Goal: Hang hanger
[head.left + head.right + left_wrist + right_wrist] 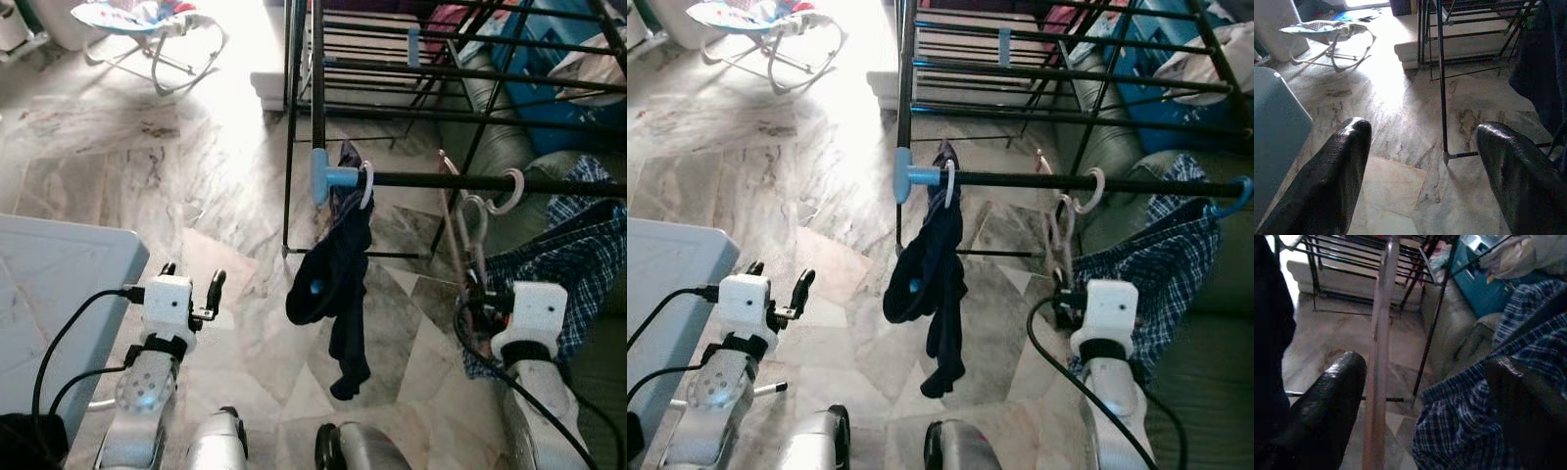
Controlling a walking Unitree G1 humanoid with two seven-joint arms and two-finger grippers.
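Observation:
A pale pink hanger hangs by its white hook on the front black rod of a drying rack. Its thin arm runs down between the fingers of my right gripper, which stands open around it, the arm nearer one finger. A blue plaid shirt hangs just to the right, against that gripper. Further left on the same rod, a dark navy garment hangs from another white hook. My left gripper is open and holds nothing, high over the floor.
The rack's black legs and upper rods stand ahead. A grey-green sofa with a blue bag lies behind it. A light grey table is at my left, and a baby bouncer at the far left.

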